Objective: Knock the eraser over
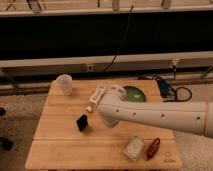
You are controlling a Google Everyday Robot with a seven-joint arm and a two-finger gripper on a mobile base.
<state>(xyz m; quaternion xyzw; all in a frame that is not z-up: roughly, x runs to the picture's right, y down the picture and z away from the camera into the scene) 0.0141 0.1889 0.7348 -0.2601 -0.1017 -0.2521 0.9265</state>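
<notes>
**Arm lines up on eraser, push not yet made**

The gripper (106, 119) hangs at the left end of the white arm (160, 116), low over the middle of the table (55, 150) and just right of the eraser (82, 122). Whether the tool is released or clenched cannot be told from this view. The eraser, a small black block, appears to stand on edge left of centre, apart from the gripper and seemingly not yet tipped.

The step in hand looks like the approach. The next move likely calls for a short sideways sweep to the left, low enough to meet the block's upper part and topple it rather than slide it.

Bare wood lies left of and in front of the eraser, so a fall in that direction should stay well inside the table's edge. A white tube (97, 96) lies just behind, between the eraser and the green bowl (134, 94), and a sweep angled towards the back could catch it. The cup (64, 84) stands near the far left corner. A white pad (134, 148) and a reddish item (153, 148) sit by the front right edge, well apart from the sweep.
</notes>
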